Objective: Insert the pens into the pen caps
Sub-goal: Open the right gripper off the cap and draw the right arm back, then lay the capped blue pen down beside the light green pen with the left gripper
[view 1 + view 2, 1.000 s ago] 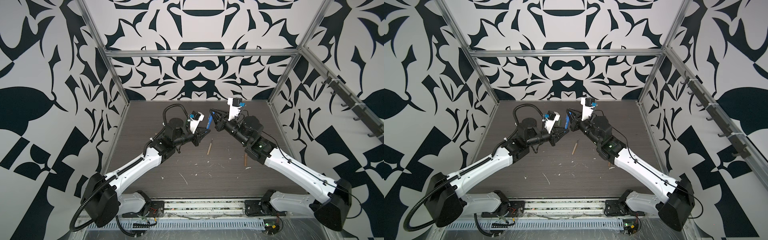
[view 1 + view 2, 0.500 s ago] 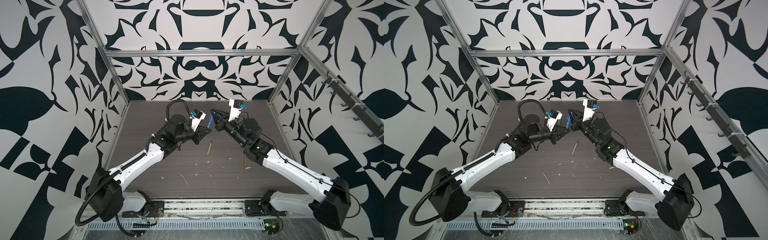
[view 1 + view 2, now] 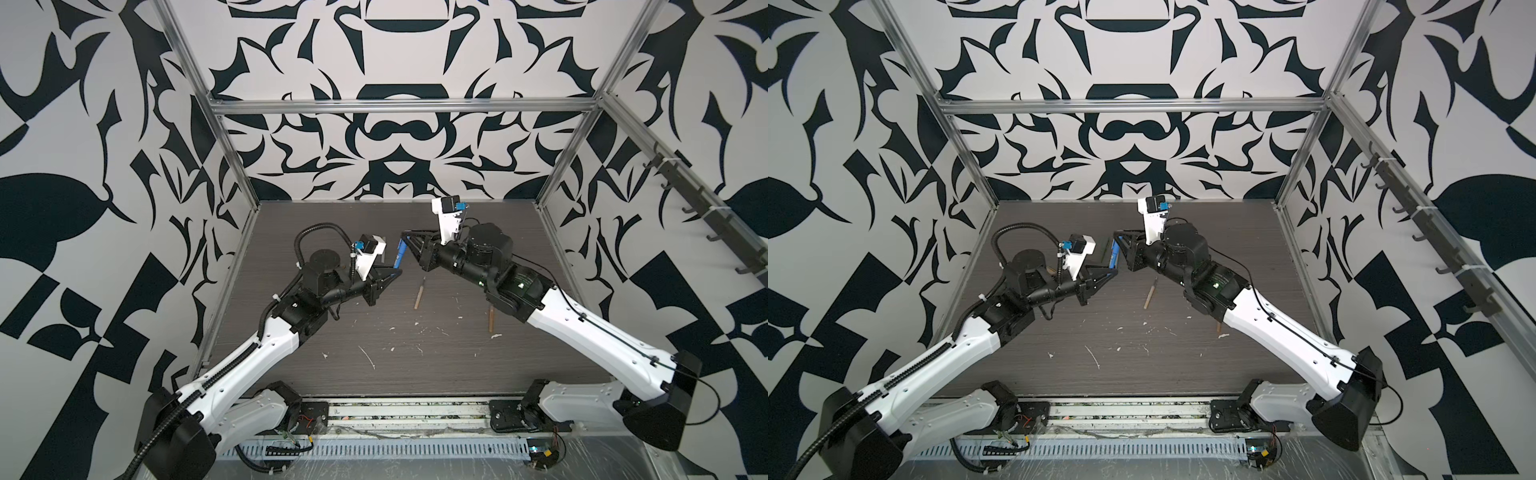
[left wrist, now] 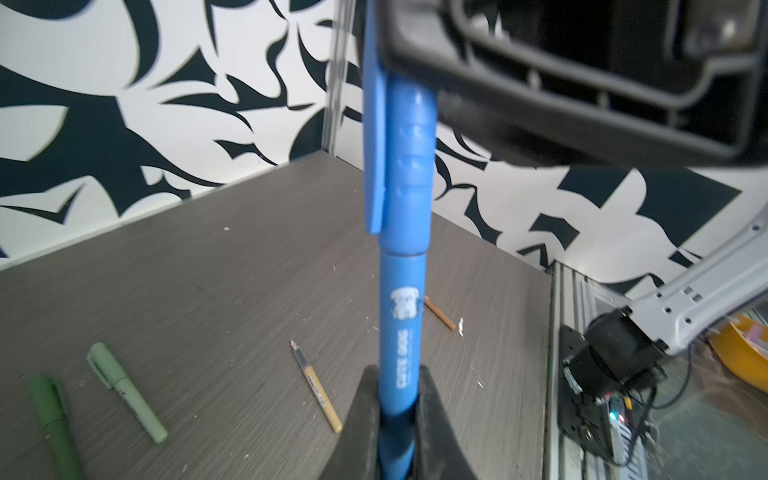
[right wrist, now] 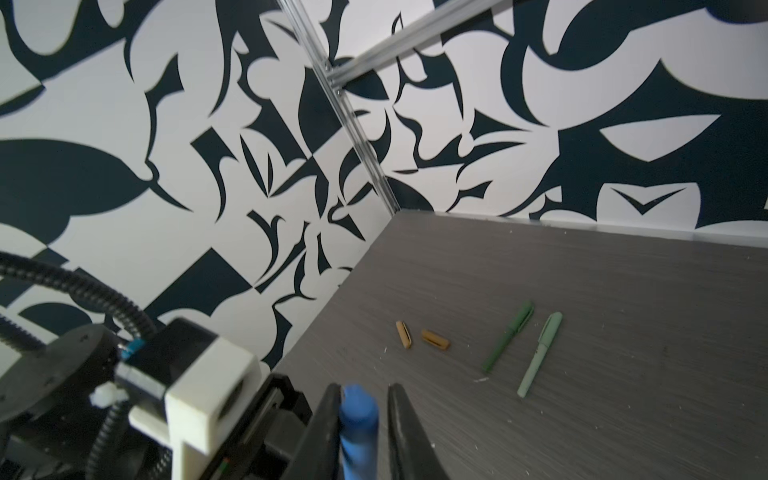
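Step in hand: capping the blue plastic pen (image 4: 402, 332). Left pincer (image 4: 397, 380) clamps its barrel above the grey bench (image 4: 208, 291). The blue clipped cap (image 4: 409, 166) appears fully seated. Right pincer (image 5: 360, 395) stands slightly parted around it. Next move: back the right pincer clear, then lay the pen down.

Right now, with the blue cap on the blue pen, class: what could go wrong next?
1. The right gripper has its jaws slightly apart, but one finger looks against the blue cap; withdrawing could drag the cap loose.
2. The left gripper clamps the blue pen only near its tail, so a sideways nudge may tilt it.
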Robot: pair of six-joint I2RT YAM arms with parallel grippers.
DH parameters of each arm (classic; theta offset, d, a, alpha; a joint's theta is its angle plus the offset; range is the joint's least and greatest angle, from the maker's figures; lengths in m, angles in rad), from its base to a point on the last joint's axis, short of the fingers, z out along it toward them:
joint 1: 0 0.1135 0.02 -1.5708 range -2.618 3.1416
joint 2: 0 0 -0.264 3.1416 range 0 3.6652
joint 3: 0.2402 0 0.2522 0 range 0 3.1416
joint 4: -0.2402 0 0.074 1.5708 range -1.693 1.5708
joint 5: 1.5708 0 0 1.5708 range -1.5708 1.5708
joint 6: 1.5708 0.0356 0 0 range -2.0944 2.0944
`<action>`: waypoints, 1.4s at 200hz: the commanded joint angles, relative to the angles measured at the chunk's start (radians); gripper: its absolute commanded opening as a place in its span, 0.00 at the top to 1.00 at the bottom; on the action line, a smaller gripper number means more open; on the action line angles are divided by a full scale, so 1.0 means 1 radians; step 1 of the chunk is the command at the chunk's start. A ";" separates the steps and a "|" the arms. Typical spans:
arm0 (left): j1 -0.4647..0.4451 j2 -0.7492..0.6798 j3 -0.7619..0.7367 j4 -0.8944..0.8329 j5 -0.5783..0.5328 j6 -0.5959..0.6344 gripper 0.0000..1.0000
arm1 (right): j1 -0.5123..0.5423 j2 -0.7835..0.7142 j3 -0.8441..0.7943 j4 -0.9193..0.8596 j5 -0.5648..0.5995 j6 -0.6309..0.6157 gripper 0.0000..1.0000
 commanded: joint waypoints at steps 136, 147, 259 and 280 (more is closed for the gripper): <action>0.020 0.541 0.411 -0.389 -0.298 -0.232 1.00 | -0.013 -0.434 -0.341 -0.368 0.313 0.090 0.65; 0.020 0.635 0.478 -0.416 -0.295 -0.240 1.00 | -0.015 -0.448 -0.357 -0.382 0.324 0.092 0.65; 0.025 1.238 1.064 -0.800 -0.412 -0.385 1.00 | -0.022 -0.530 -0.422 -0.449 0.345 0.090 0.65; 0.026 1.268 1.082 -0.810 -0.398 -0.395 0.99 | -0.023 -0.530 -0.426 -0.454 0.344 0.089 0.65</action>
